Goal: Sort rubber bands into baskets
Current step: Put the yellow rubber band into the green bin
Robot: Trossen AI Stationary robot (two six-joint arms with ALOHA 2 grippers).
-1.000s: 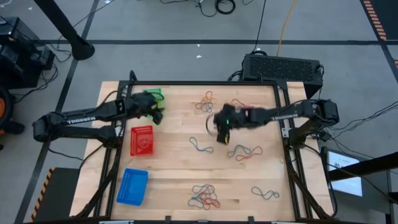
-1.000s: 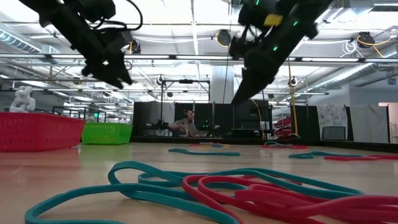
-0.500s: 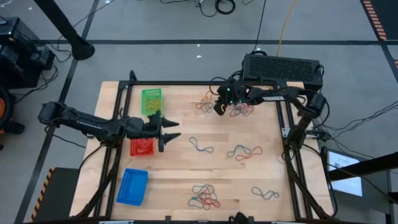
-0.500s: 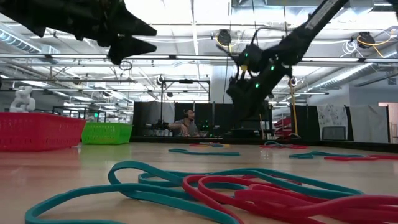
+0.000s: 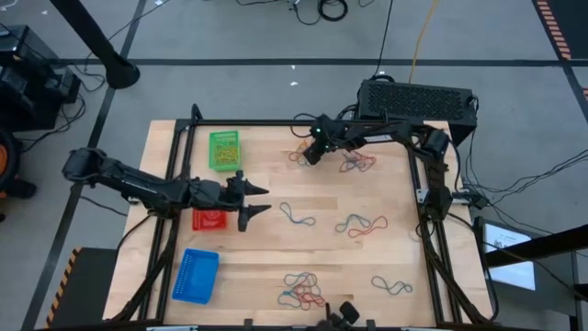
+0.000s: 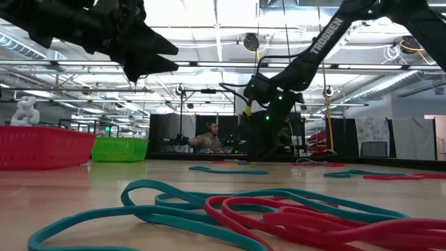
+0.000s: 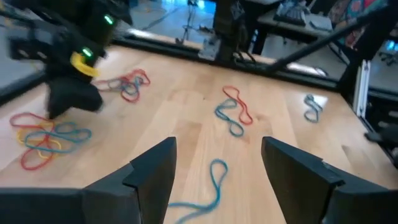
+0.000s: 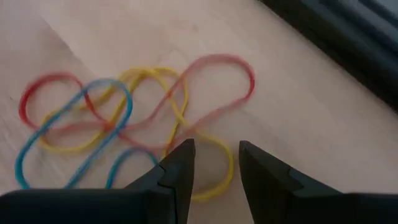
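**Kid:** Since a moment ago, what moved?

**Helper:** Both arms moved. The right end effector (image 5: 309, 156) has gone from the middle of the bench (image 5: 266, 257) to the far edge. The left end effector (image 5: 260, 199) has left the green basket (image 5: 223, 150) and now hangs out past the red basket (image 5: 208, 219).

**Kid:** What is the biggest thing?

**Helper:** The wooden bench. Behind it sits a big black box (image 5: 416, 99).

**Kid:** Where are the baskets?

**Helper:** All three are on the left side. Green is at the back, red is in the middle, and the blue basket (image 5: 195, 275) is at the front.

**Kid:** Is the left end effector holding something?

**Helper:** No. Its fingers (image 7: 152, 168) are spread wide, with nothing between them. A blue band (image 7: 210, 183) lies on the bench under them.

**Kid:** And the right one?

**Helper:** Its fingers (image 8: 178, 165) are a little apart. They hold nothing. They hang low over a tangle of bands (image 8: 124, 118) in red, blue and yellow.

**Kid:** Where are the other bands?

**Helper:** More rubber bands (image 5: 303, 289) lie in little heaps on the middle, right and front of the bench.
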